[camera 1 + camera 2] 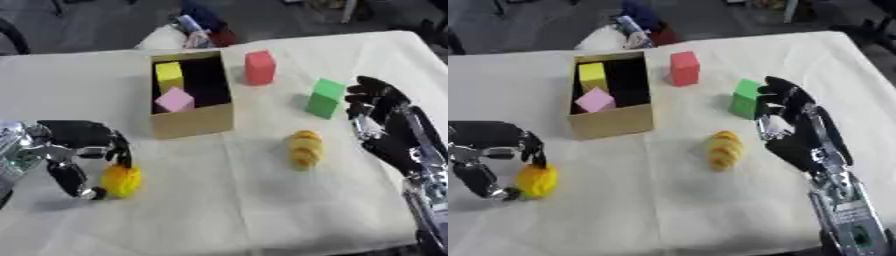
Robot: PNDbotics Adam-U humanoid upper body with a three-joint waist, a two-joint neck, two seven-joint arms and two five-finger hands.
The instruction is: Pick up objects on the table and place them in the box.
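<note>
Grasp step, I judge: lower left, the left hand [74, 150] curls round a round yellow fruit-like object [122, 180] on the white cloth – next, lift it toward the open cardboard box [194, 121] upper centre; right hand [385, 125] rests open, empty

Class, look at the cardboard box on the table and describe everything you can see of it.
The cardboard box is a plain tan, open-topped carton with a dark inside, standing upright on the white cloth toward the far left of centre. A yellow block and a pink block lie inside it. Neither hand touches it; a red block stands just to its right, apart.
</note>
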